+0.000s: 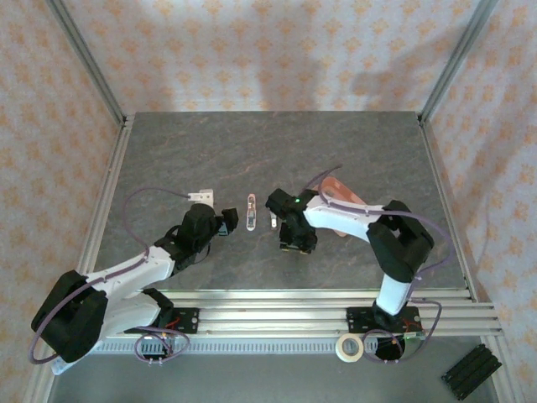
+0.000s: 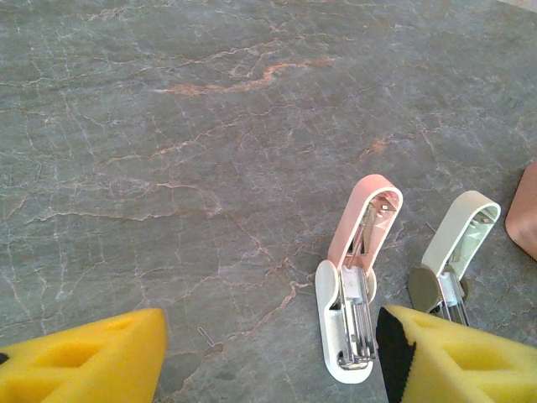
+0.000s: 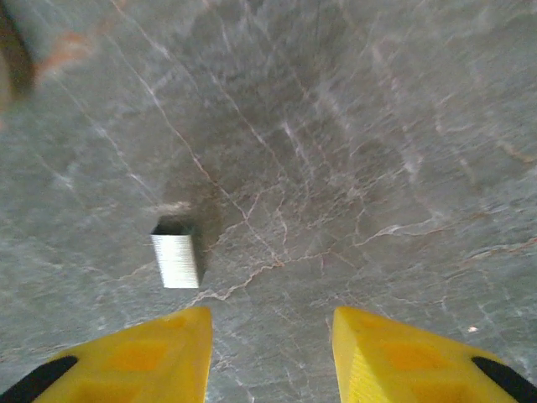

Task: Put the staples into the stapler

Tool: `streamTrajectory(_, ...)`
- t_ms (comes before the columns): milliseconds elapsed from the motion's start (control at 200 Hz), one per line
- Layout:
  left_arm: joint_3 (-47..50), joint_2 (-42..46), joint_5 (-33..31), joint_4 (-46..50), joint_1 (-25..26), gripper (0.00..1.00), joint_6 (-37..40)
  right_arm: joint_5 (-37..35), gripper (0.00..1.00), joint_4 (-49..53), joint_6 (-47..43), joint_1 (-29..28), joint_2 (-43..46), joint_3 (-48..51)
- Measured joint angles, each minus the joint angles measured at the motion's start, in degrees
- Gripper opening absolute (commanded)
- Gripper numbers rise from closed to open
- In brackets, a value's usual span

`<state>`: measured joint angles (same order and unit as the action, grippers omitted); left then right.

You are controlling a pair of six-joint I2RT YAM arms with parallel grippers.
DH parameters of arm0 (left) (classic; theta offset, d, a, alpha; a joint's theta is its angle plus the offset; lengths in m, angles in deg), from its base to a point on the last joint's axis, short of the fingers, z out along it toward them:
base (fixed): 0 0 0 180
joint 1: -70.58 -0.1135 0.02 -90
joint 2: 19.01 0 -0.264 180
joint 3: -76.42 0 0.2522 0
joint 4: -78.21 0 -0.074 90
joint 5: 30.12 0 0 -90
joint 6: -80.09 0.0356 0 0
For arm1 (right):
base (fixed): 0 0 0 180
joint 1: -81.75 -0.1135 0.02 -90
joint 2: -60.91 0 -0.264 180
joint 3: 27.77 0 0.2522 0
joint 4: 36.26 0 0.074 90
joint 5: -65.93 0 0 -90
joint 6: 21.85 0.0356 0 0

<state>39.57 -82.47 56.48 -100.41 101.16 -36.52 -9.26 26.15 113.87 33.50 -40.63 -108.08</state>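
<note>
The stapler [image 2: 351, 290] lies swung open on the grey table, pink top pointing away and white base with its metal channel toward me; from above the stapler [image 1: 252, 211] sits mid-table. My left gripper [image 2: 270, 323] is open and wide, its right finger [image 2: 453, 357] just beside the stapler's base; the left gripper [image 1: 225, 223] is left of the stapler from above. A short silvery strip of staples [image 3: 176, 260] rests on the table just ahead of the left finger of my right gripper [image 3: 270, 312], which is open with bare table between its fingers. The right gripper [image 1: 295, 243] hangs right of the stapler.
A cream stapler-like piece [image 2: 460, 243] lies right of the stapler. One loose bent staple [image 2: 207, 337] lies between my left fingers. A pink object [image 1: 340, 191] sits behind the right arm and a small white piece [image 1: 201, 196] behind the left. A tape roll [image 1: 350, 347] lies by the right base.
</note>
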Motion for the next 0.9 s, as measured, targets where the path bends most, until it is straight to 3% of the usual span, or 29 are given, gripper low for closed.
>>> streamTrajectory(901, 1.7, 0.0, 0.0, -1.1, 0.0, 0.69, -0.6, -1.9, 0.33, 2.6, -3.0, -1.0, -9.7, -10.2)
